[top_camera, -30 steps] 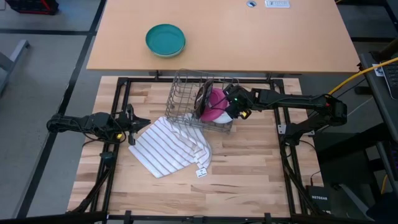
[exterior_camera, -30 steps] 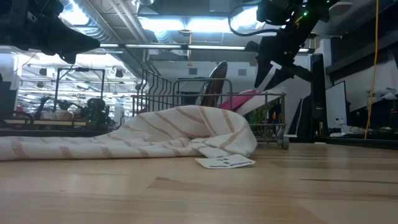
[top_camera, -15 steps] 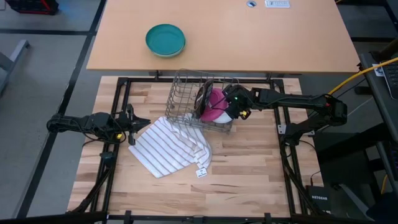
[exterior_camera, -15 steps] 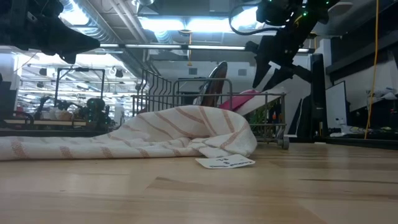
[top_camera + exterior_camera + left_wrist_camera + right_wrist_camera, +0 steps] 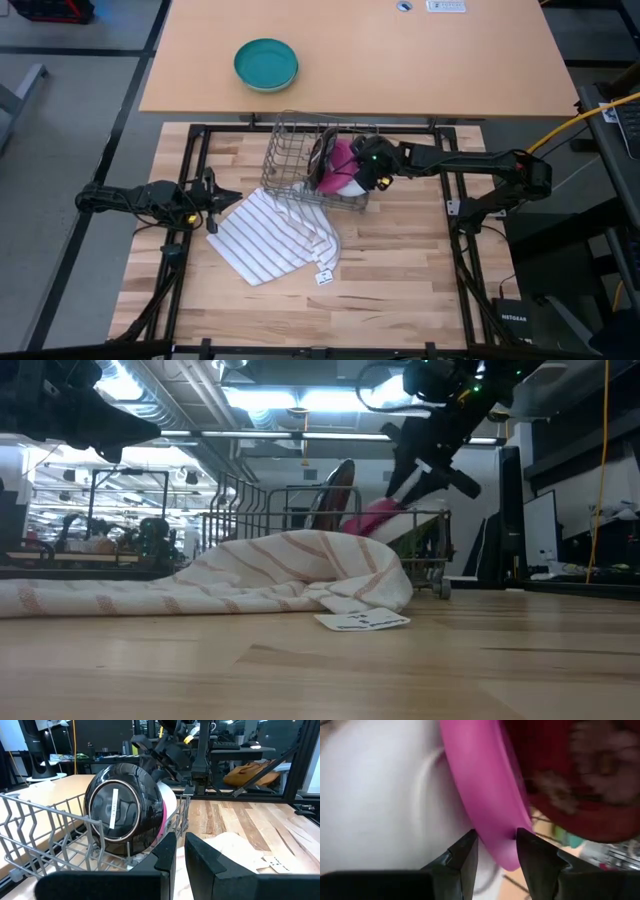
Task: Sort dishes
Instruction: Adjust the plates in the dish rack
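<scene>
Here is the right gripper (image 5: 368, 168) reaching in over the wire rack (image 5: 290, 165) from the right side of the wooden table (image 5: 400, 270); in its own wrist view the two dark fingers (image 5: 462, 857) sit either side of the rim of the magenta-pink plate (image 5: 480, 795), clasping that edge; the pale green plate (image 5: 375, 795) shows its whitish underside on one side of the pink one, the dark red plate (image 5: 570, 775) on the other, all three close together; from above, the pink plate (image 5: 340, 160) stands on edge in the right end of the rack, the dark plate (image 5: 322, 158) upright just to its left, a sliver of white at the lower right; across the table top the pink plate (image 5: 372, 518) leans up out of the rack (image 5: 260, 520) with the right gripper (image 5: 420, 460) coming down onto it from above; the left gripper (image 5: 222, 197) waits at the table's left edge, just beside the white striped cloth (image 5: 275, 235), its fingers (image 5: 167, 855) nearly together and holding nothing; its wrist view looks across the rack (image 5: 50, 830) at the glossy dark back of the red plate (image 5: 125, 815), a pink rim (image 5: 163, 817) peeking out behind it; a small white tag (image 5: 323, 277) lies at the cloth's near corner; the teal bowl (image 5: 266, 63) sits well apart on the far tan tabletop (image 5: 450, 60).
</scene>
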Robot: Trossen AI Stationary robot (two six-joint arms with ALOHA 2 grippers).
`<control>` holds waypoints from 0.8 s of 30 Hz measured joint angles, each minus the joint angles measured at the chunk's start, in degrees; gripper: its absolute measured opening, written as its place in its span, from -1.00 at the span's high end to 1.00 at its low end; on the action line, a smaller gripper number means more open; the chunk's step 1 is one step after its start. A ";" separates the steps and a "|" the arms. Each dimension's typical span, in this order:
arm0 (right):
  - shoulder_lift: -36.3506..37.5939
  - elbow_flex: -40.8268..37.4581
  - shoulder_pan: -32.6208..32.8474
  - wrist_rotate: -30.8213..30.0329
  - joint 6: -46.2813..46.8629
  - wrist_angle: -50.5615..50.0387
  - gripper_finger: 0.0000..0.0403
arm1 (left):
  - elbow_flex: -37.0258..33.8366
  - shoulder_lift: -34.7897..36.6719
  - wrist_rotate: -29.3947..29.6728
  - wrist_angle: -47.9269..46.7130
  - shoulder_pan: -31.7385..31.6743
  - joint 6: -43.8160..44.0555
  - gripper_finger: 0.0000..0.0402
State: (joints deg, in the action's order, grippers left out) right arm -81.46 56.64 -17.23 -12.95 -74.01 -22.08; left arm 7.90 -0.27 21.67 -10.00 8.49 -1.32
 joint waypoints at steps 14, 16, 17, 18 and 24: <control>-1.77 0.04 -0.02 5.00 -1.48 14.01 0.31 | 0.00 0.00 0.00 -0.15 0.00 0.02 0.85; -3.19 0.04 -0.02 5.64 -1.51 16.09 0.31 | 0.00 0.01 0.00 -0.12 0.00 0.02 0.85; -3.85 0.04 -0.02 5.73 -1.54 17.13 0.31 | 0.00 0.00 0.00 -0.13 -0.02 0.02 0.85; -4.51 0.06 -0.02 5.92 -1.65 18.28 0.31 | 0.00 0.02 0.00 -0.18 -0.02 0.02 0.85; -7.71 0.15 -0.02 6.08 -2.96 24.93 0.31 | 0.00 0.00 0.00 -0.15 -0.01 0.02 0.85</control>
State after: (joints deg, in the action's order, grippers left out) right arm -89.17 56.80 -17.26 -6.87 -76.97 2.85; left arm 7.90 -0.27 21.67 -10.15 8.48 -1.30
